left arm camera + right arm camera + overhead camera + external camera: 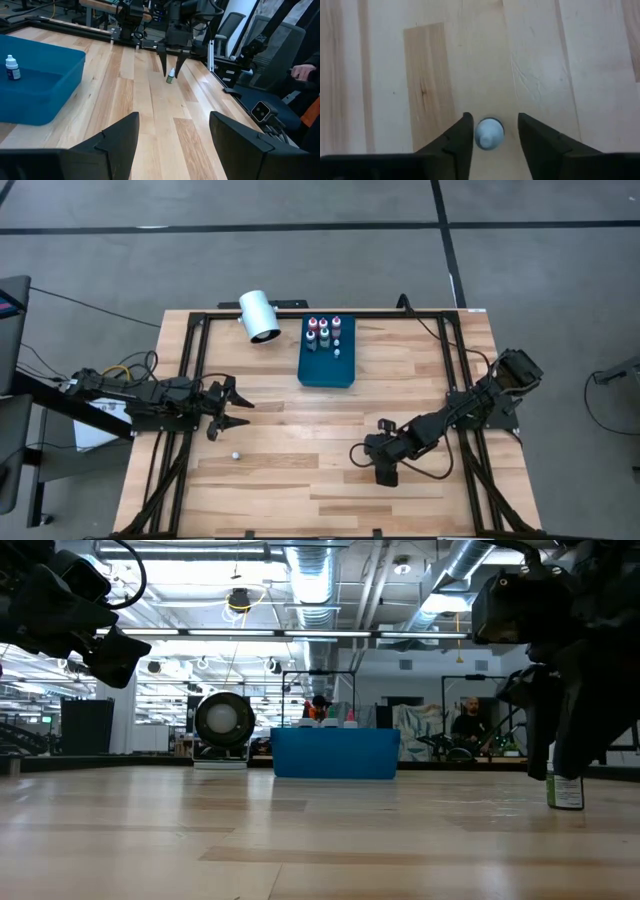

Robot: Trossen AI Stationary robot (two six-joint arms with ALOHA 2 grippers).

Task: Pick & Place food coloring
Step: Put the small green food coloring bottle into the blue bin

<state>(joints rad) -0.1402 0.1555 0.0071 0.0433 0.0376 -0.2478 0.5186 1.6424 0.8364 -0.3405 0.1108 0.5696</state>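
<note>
Your right claw (491,132) is straddling a white-capped dropper bottle (489,134) standing on the tabletop (545,60) at frame bottom, fingers not visibly touching it, while your left claw (172,137) is hanging open.

Bottles (322,332) in tray (328,370), cylinder (259,315) beside it

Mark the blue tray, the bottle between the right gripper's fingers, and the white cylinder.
blue tray (328,370): high view, bare floor near its front.
bottle (489,133): right wrist view, white cap top.
white cylinder (258,313): high view, its side.
</note>
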